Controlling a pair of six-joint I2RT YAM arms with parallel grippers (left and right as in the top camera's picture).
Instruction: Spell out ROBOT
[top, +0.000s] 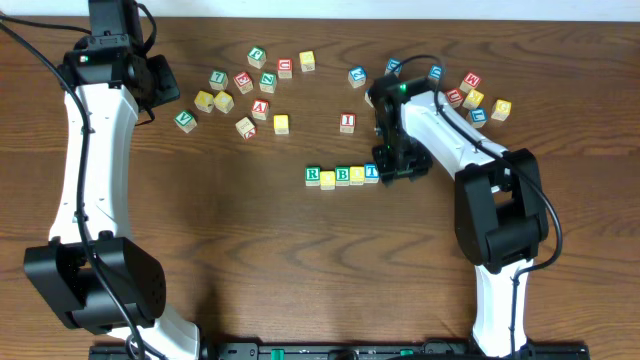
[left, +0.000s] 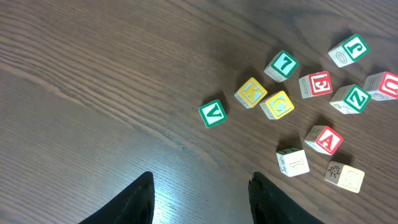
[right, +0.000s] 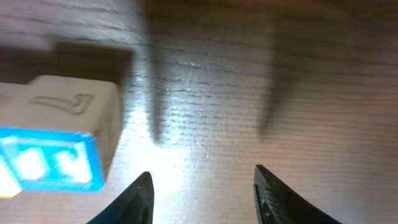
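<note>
Five cubes stand in a row at mid-table: green R (top: 312, 175), a yellow one (top: 327, 179), green B (top: 342, 176), another yellow one (top: 357, 176) and blue T (top: 371, 172). My right gripper (top: 397, 165) sits just right of the T, low over the wood. In the right wrist view the blue-lettered cube (right: 59, 146) lies left of the left finger, outside the open jaws (right: 202, 186), which hold nothing. My left gripper (top: 160, 88) hangs at the far left, open (left: 200, 186) over bare wood.
Loose cubes are scattered behind the row: a red I (top: 347, 122), a yellow cube (top: 281, 124), a cluster at back left (top: 243, 82) and another at back right (top: 470, 95). Ahead of the left gripper lie a green V (left: 212, 112), yellow K (left: 250, 93) and red A (left: 324, 140).
</note>
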